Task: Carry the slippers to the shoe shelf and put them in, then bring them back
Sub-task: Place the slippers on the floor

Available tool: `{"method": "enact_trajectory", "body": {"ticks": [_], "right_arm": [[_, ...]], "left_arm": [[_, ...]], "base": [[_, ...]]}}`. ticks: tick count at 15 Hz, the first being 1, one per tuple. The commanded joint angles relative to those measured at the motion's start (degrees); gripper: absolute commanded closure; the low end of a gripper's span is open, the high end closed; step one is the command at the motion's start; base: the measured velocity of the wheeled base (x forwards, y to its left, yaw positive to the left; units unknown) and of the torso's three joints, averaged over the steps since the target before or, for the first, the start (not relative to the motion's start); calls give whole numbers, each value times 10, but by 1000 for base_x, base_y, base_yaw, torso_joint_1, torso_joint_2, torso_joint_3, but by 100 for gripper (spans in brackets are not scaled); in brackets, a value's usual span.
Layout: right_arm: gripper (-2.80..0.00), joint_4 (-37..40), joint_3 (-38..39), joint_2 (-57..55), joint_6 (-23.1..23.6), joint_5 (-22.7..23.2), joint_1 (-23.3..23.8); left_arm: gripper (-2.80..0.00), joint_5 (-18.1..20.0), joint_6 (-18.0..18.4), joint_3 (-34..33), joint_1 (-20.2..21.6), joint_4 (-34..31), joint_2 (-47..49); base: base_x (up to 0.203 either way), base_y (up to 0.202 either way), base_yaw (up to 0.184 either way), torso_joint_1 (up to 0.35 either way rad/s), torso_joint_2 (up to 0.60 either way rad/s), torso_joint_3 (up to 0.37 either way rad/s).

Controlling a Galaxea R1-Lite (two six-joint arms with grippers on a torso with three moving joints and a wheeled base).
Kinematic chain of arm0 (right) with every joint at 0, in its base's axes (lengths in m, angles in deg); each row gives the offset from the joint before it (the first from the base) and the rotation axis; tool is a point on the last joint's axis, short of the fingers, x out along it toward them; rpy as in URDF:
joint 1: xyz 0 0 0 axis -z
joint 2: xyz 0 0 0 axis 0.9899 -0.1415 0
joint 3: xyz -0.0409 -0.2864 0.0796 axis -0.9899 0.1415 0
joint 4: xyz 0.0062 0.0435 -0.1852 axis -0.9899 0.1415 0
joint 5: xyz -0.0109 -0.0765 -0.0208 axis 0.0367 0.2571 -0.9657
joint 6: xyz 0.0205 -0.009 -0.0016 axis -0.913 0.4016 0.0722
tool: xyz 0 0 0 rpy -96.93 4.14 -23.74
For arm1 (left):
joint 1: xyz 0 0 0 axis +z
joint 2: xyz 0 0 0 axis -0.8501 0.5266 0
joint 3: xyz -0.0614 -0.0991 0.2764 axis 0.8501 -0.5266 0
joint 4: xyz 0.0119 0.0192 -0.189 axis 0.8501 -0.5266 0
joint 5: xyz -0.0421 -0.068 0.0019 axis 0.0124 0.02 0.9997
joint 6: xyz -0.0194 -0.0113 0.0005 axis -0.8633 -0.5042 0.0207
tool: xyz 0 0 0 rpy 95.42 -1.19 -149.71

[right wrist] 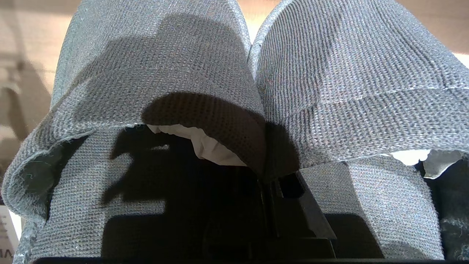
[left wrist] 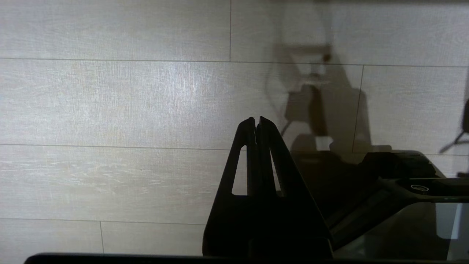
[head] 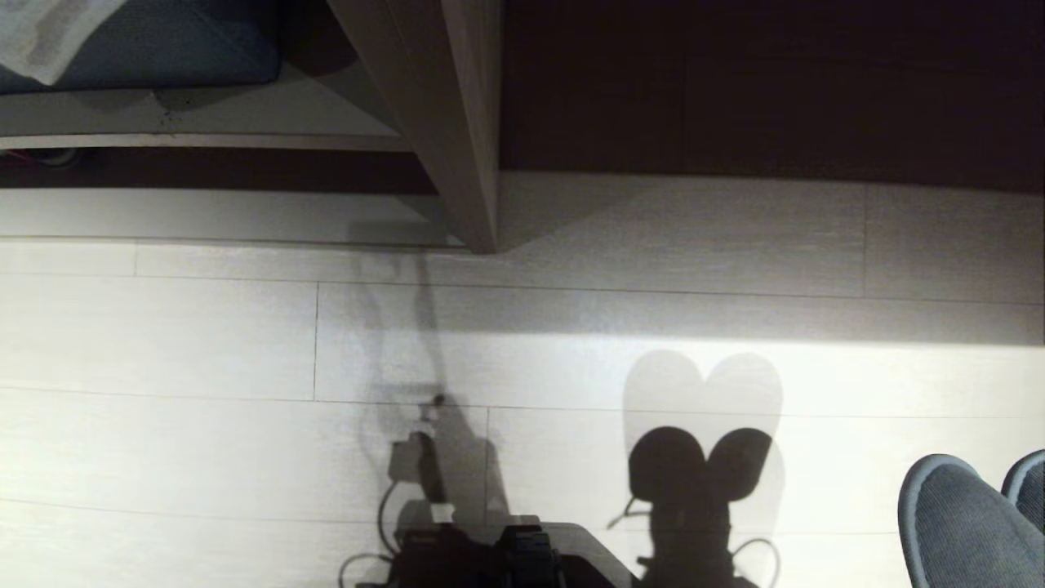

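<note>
The left tool (left wrist: 257,119) hangs over the pale wood-look floor (left wrist: 110,102), its two black fingers pressed together, holding nothing. Ahead stands the low shoe shelf of pale board with dark shadowed floor beside it. On the right, the dark grey knitted slippers (right wrist: 234,66) sit side by side — the right tool (right wrist: 269,179) is clamped on them.

grey ribbed-knit slippers (right wrist: 329,73), pale wood-grain floor (head: 163,343), black end effector (left wrist: 257,123), dark shadowed floor
</note>
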Motion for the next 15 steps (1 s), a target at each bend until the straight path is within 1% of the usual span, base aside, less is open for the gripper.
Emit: {"method": "enact_trajectory", "body": {"ticks": [1, 15], "right_arm": [[0, 0, 0, -1, 0, 0, 0], [0, 0, 0, -1, 0, 0, 0]], "left_arm": [[0, 0, 0, -1, 0, 0, 0], [0, 0, 0, 0, 0, 0, 0]], "base": [[0, 0, 0, 2, 1, -192], [0, 0, 0, 3, 2, -194]]}}
